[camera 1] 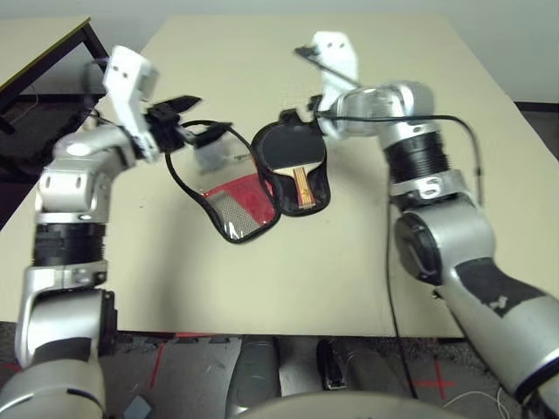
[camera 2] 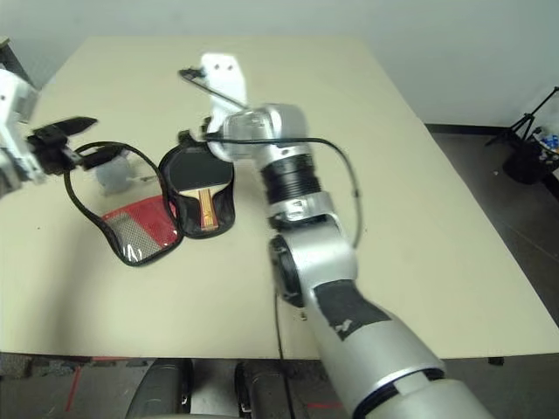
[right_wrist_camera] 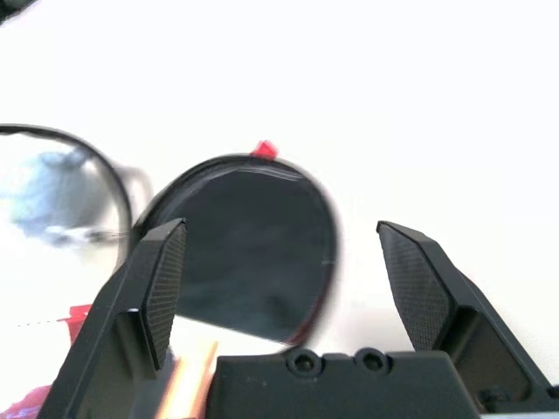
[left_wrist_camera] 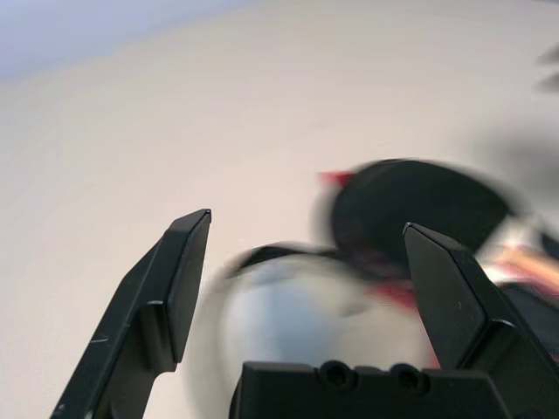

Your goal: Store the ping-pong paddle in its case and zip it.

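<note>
Left gripper point(left_wrist_camera: 306, 288), fingers spread, hovers over the open case point(camera 1: 240, 205). Right gripper point(right_wrist_camera: 279, 279), fingers spread, empty, above the paddle point(camera 1: 295, 155), which lies in the case's right half.

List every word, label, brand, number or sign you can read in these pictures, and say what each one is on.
No text can be read in any view.
The case: its red panel shows no marking clear enough to read.
The ping-pong paddle: a red and yellow stripe on the handle, no lettering visible.
The left gripper, the right gripper and the table: no markings visible.
</note>
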### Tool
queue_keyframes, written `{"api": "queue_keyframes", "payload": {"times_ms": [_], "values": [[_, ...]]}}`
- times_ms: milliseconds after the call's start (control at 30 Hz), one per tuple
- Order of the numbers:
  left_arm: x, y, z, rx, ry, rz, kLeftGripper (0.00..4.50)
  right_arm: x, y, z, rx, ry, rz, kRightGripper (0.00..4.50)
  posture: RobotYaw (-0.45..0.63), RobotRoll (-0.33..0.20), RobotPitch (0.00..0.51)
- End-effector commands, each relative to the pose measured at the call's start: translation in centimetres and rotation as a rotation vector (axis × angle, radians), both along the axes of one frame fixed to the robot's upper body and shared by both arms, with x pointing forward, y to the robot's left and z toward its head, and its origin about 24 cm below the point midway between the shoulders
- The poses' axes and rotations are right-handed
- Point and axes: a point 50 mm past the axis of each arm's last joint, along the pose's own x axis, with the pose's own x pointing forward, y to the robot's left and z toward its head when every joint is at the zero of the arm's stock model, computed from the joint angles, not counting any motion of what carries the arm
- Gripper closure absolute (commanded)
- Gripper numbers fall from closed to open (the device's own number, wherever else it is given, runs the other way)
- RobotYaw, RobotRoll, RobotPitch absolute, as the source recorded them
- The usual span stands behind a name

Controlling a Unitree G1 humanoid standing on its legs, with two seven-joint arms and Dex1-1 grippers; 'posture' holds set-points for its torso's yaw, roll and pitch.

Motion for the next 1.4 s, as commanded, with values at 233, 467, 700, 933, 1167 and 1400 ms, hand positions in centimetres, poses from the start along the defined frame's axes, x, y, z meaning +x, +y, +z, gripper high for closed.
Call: {"api": "queue_keyframes", "payload": {"times_ms": [233, 467, 700, 933, 1167, 1400], "values": [[-2.6, 7.1, -4.4, 0.011, 0.151, 0.197, 0.00, -2.5, -6.3, -2.2, 0.059, 0.001, 0.024, 0.01, 0.21, 0.000, 0.087], [-3.3, 5.8, -11.1, -0.018, 0.334, 0.136, 0.00, -3.4, -8.7, -2.8, 0.009, -0.060, -0.041, 0.01, 0.19, 0.000, 0.091], [-0.9, -1.4, -14.3, -0.063, 0.400, -0.108, 0.00, -3.5, -9.7, -2.7, -0.021, -0.106, -0.092, 0.01, 0.16, 0.000, 0.089], [2.2, -12.7, -9.6, -0.171, 0.300, -0.464, 0.00, -3.4, -11.6, -1.7, 0.032, -0.075, -0.176, 0.01, 0.15, 0.000, 0.092], [4.6, -18.4, -6.3, -0.198, 0.208, -0.581, 0.00, -3.2, -9.7, -1.7, 0.255, 0.138, -0.137, 0.01, 0.15, 0.000, 0.090], [4.2, -17.9, -4.5, -0.223, 0.155, -0.597, 0.00, -4.7, -6.0, -3.7, 0.387, 0.456, -0.014, 0.01, 0.14, 0.000, 0.091]]}}
